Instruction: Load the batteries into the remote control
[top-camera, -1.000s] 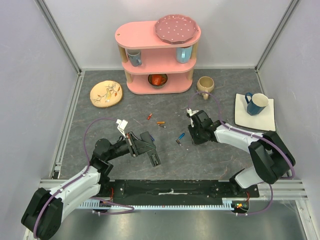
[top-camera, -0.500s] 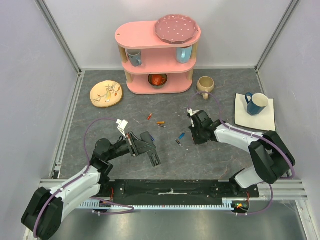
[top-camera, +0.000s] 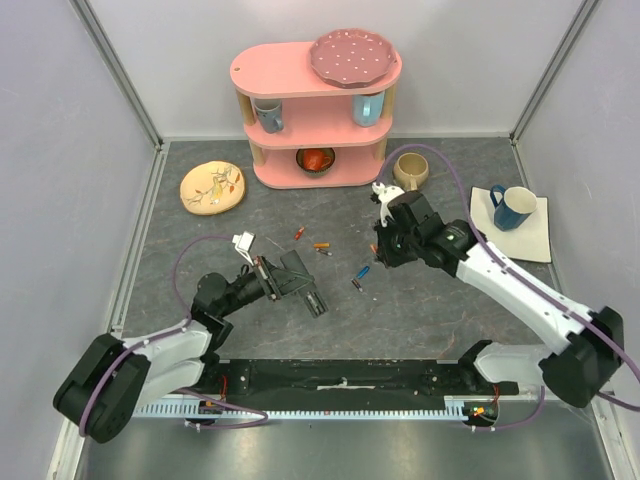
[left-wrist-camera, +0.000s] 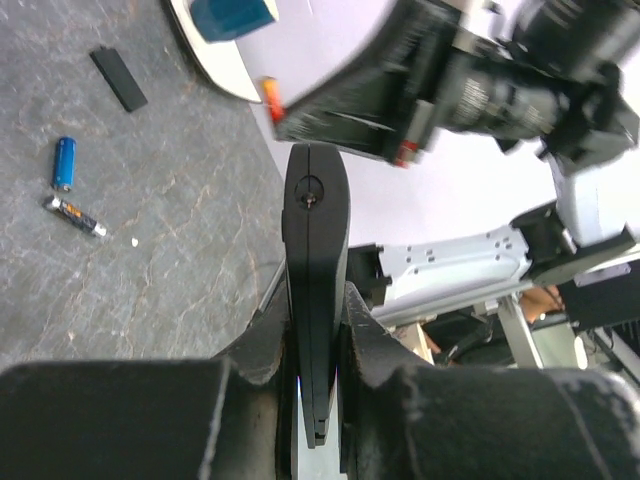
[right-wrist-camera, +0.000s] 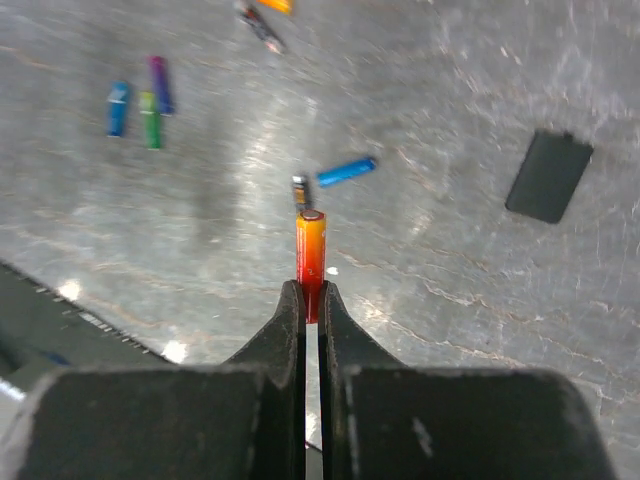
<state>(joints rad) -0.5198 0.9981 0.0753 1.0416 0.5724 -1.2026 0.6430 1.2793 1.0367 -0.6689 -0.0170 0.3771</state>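
My left gripper (top-camera: 290, 281) is shut on the remote control (top-camera: 312, 302), a slim black bar held on edge above the table; in the left wrist view the remote control (left-wrist-camera: 315, 230) sticks out from between the fingers. My right gripper (top-camera: 384, 247) hangs above the table's middle, shut on an orange-red battery (right-wrist-camera: 311, 255) that points out past the fingertips. That battery (left-wrist-camera: 268, 94) also shows in the left wrist view, just beyond the remote's tip. Loose batteries lie on the table: a blue one (right-wrist-camera: 346, 171), a dark one (right-wrist-camera: 301, 187), and blue (right-wrist-camera: 118, 107), green (right-wrist-camera: 150, 118) and purple (right-wrist-camera: 160, 84) ones.
A flat black cover (right-wrist-camera: 549, 176) lies on the table. At the back stands a pink shelf (top-camera: 316, 110) with cups, a bowl and a plate. A beige mug (top-camera: 410, 170), a yellow plate (top-camera: 212, 186) and a blue mug (top-camera: 515, 207) on a white napkin (top-camera: 535, 240) stand around it.
My right gripper has shut on the orange-red battery and lifted it off the table. My left arm has shifted the remote slightly toward the back.
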